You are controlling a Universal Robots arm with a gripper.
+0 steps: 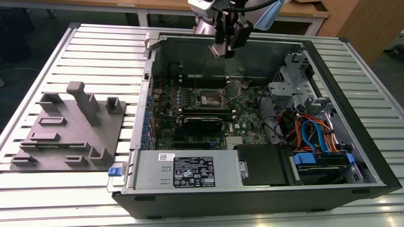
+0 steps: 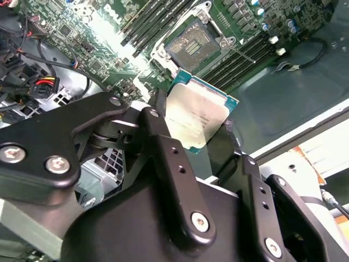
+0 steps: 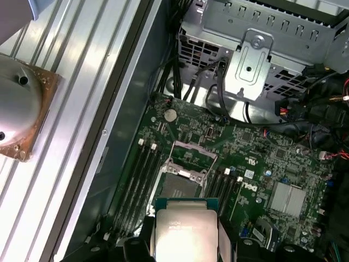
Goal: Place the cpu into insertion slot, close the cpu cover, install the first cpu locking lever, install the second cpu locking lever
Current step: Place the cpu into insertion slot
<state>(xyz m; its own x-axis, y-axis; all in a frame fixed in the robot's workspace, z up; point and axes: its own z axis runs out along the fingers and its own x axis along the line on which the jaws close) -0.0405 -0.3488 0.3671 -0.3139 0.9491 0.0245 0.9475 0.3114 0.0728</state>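
Dull silver metal tops the cpu (image 2: pixel 197 117), a flat square chip with a teal-green edge. It is pinched by its sides between the black fingers (image 2: pixel 159 109) of the gripper (image 1: pixel 224 46) (held above the open black case (image 1: pixel 355 109)). Below, on the green circuit board (image 1: pixel 243 124), lies the insertion slot (image 3: pixel 177 186), a square socket with a dark centre and silvery rim. The thin, frame-shaped cpu cover (image 3: pixel 189 156) stands swung open just beside it.

The cpu (image 2: pixel 197 115) in the claw (image 2: pixel 193 124) hangs above the insertion slot (image 2: pixel 192 48).
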